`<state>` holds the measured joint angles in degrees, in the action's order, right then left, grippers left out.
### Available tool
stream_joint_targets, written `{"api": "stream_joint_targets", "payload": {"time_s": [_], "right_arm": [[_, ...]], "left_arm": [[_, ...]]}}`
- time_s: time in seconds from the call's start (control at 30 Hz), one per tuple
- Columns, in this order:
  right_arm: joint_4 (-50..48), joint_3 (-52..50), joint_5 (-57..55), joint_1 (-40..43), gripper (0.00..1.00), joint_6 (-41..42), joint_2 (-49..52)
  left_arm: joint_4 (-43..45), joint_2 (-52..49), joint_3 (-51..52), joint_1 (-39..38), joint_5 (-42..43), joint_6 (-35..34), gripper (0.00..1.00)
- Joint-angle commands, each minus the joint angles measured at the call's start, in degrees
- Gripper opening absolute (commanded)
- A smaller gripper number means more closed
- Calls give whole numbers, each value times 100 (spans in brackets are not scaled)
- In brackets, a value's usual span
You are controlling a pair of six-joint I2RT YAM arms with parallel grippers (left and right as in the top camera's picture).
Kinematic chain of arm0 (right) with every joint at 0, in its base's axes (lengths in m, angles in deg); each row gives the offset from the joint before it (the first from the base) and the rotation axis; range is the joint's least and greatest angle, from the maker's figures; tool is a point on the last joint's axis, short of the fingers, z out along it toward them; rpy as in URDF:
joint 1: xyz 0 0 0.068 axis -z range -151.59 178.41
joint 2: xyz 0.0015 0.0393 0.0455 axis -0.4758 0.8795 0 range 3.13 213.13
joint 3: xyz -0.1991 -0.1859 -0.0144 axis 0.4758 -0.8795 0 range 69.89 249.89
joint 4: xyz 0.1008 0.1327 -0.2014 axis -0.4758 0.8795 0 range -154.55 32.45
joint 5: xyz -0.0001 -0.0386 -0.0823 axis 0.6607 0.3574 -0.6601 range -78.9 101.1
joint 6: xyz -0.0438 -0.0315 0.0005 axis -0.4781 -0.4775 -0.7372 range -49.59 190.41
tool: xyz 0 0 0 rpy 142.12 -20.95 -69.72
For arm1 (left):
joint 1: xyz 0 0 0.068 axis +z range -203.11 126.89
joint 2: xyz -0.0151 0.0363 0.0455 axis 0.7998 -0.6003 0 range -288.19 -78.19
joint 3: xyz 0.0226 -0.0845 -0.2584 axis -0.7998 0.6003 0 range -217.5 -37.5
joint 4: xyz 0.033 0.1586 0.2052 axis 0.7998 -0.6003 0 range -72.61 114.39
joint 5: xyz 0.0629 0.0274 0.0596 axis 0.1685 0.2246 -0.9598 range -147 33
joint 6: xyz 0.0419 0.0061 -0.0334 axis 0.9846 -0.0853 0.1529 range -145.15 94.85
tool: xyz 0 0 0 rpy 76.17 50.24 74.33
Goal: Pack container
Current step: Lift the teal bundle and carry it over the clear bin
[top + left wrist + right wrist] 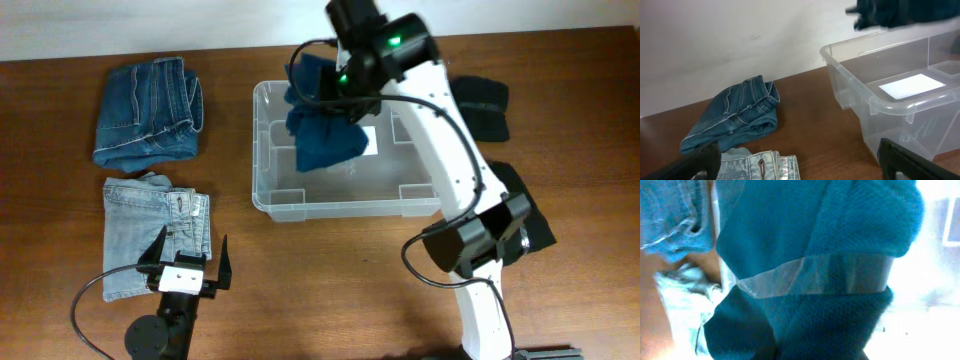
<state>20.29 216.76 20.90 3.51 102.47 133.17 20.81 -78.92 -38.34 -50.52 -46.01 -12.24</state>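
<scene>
Clear container [300,205], blue garment [325,135] hanging above

Clear rectangular plastic container [340,204], upright, open-topped, rounded corners, rolled rim

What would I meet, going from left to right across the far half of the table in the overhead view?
dark blue folded jeans → clear container → black folded garment. The blue garment hanging over the container overlaps it, so it is left out.
</scene>
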Motion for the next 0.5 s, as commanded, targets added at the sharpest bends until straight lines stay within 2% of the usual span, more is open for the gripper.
{"api": "stream_joint_targets", "payload": {"time_s": [0.0,0.47], "right_arm": [[-356,-612,-299,-136,4,664,-105],[-1967,-2540,-94,-380,4,745,-105]], "left_arm": [[2,39,33,9,66,90,99],[2,39,33,9,66,90,99]]}}
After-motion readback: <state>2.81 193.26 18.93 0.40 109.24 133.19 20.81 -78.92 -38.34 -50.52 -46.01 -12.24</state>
